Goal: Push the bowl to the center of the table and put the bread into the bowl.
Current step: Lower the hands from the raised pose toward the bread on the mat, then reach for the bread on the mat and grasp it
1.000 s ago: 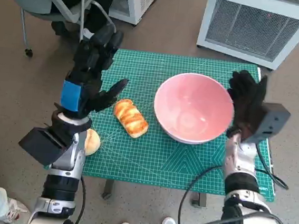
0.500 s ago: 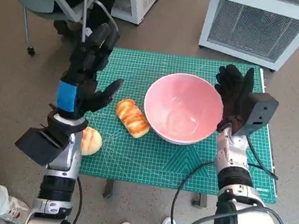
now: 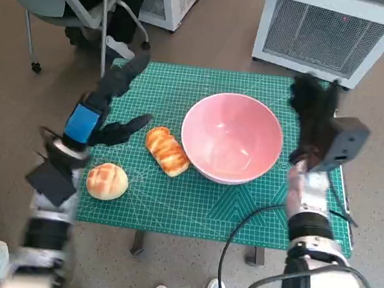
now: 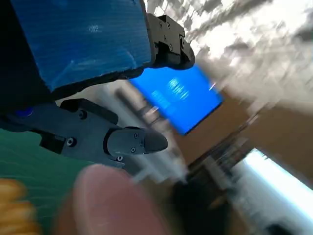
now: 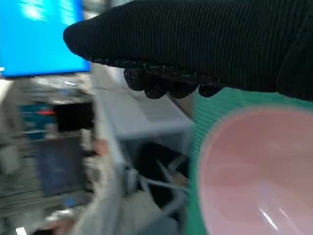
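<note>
Just beside the open, empty left robot hand (image 3: 107,105), bread (image 3: 168,152) touching bowl (image 3: 231,137).

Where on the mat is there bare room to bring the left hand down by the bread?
Bare mat lies along the far edge behind the long bread, and along the near edge in front of the pink bowl. It is crowded where the long bread almost touches the bowl, with the left hand close by.

Bowl (image 3: 231,137) mid-mat (image 3: 193,198), long bread (image 3: 167,152) touching its left, round bun (image 3: 107,181) further left
</note>
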`<act>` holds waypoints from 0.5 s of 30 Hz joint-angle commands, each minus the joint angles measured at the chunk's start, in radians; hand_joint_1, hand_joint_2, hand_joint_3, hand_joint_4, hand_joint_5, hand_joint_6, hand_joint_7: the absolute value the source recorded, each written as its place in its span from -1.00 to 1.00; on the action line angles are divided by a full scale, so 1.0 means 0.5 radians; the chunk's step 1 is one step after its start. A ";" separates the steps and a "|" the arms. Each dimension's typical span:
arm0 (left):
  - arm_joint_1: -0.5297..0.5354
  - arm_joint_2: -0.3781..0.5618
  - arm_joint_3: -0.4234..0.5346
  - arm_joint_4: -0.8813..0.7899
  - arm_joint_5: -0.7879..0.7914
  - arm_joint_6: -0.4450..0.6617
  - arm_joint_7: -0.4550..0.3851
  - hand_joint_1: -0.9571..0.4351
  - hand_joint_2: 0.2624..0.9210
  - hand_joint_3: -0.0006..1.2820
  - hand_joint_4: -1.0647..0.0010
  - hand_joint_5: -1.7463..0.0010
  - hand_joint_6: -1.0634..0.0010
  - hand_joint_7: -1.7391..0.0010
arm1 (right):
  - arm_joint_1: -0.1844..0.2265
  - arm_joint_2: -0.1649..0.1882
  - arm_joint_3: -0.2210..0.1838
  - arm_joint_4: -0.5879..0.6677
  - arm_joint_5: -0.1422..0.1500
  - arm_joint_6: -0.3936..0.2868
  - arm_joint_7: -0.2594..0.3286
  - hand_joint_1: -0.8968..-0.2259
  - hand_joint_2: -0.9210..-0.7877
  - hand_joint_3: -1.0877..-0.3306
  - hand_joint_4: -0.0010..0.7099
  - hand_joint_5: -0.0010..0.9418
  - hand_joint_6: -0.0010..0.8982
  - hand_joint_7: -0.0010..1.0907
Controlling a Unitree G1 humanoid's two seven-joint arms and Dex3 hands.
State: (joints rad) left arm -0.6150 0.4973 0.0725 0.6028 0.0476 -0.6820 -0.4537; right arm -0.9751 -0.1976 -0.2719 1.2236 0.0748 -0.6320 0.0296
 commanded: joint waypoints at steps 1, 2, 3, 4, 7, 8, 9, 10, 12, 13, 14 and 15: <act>-0.202 0.138 -0.092 0.172 0.093 -0.096 -0.118 -0.10 1.00 -0.73 0.28 0.98 0.39 0.68 | 0.030 -0.045 0.047 -0.107 -0.026 -0.226 0.112 0.08 -1.00 -0.37 -0.36 -0.99 -0.75 -0.32; -0.242 0.164 -0.129 0.208 0.131 -0.096 -0.150 -0.10 1.00 -0.76 0.26 0.98 0.36 0.67 | 0.051 -0.055 0.061 -0.179 -0.016 -0.316 0.169 0.08 -1.00 -0.37 -0.35 -0.98 -0.75 -0.31; -0.273 0.183 -0.157 0.239 0.159 -0.100 -0.173 -0.09 1.00 -0.80 0.24 0.98 0.32 0.67 | 0.066 -0.063 0.072 -0.230 -0.007 -0.383 0.212 0.08 -1.00 -0.36 -0.33 -0.97 -0.74 -0.31; -0.313 0.200 -0.193 0.281 0.192 -0.103 -0.203 -0.09 1.00 -0.82 0.24 0.98 0.31 0.67 | 0.087 -0.069 0.085 -0.303 0.015 -0.453 0.277 0.08 -1.00 -0.36 -0.32 -0.97 -0.74 -0.30; -0.397 0.226 -0.272 0.387 0.262 -0.131 -0.242 -0.09 0.99 -0.89 0.20 0.98 0.22 0.67 | 0.133 -0.077 0.105 -0.457 0.083 -0.554 0.421 0.08 -1.00 -0.34 -0.30 -0.98 -0.80 -0.18; -0.437 0.234 -0.311 0.431 0.305 -0.135 -0.257 -0.09 1.00 -0.91 0.18 0.98 0.19 0.68 | 0.153 -0.080 0.115 -0.528 0.118 -0.586 0.481 0.08 -1.00 -0.33 -0.29 -0.98 -0.82 -0.14; -0.466 0.240 -0.340 0.467 0.335 -0.141 -0.267 -0.09 0.99 -0.92 0.18 0.98 0.17 0.67 | 0.168 -0.082 0.121 -0.578 0.144 -0.607 0.525 0.08 -1.00 -0.32 -0.29 -0.98 -0.83 -0.12; -0.505 0.245 -0.377 0.512 0.375 -0.144 -0.280 -0.08 0.99 -0.94 0.16 0.98 0.12 0.69 | 0.186 -0.084 0.131 -0.638 0.172 -0.626 0.570 0.08 -1.00 -0.31 -0.27 -0.98 -0.83 -0.10; -0.565 0.250 -0.437 0.587 0.437 -0.152 -0.299 -0.07 0.98 -0.97 0.13 0.99 0.06 0.72 | 0.222 -0.086 0.145 -0.735 0.220 -0.640 0.640 0.08 -1.00 -0.27 -0.25 -0.98 -0.83 -0.06; -0.591 0.251 -0.462 0.620 0.461 -0.156 -0.304 -0.06 0.96 -0.98 0.12 0.99 0.03 0.73 | 0.237 -0.087 0.150 -0.776 0.241 -0.639 0.668 0.06 -1.00 -0.24 -0.24 -0.98 -0.82 -0.04; -0.626 0.250 -0.503 0.661 0.512 -0.159 -0.305 -0.05 0.95 -0.98 0.11 0.99 0.01 0.74 | 0.265 -0.092 0.161 -0.846 0.262 -0.639 0.697 0.06 -1.00 -0.23 -0.24 -0.97 -0.82 -0.03; -0.652 0.249 -0.533 0.694 0.548 -0.163 -0.304 -0.03 0.92 -0.99 0.10 0.99 -0.01 0.76 | 0.285 -0.094 0.168 -0.896 0.276 -0.636 0.718 0.04 -1.00 -0.20 -0.23 -0.97 -0.81 -0.01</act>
State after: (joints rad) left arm -0.8925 0.6146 -0.1452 0.8961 0.2649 -0.7502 -0.5939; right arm -0.8949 -0.2344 -0.2009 0.8402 0.1776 -0.9519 0.3430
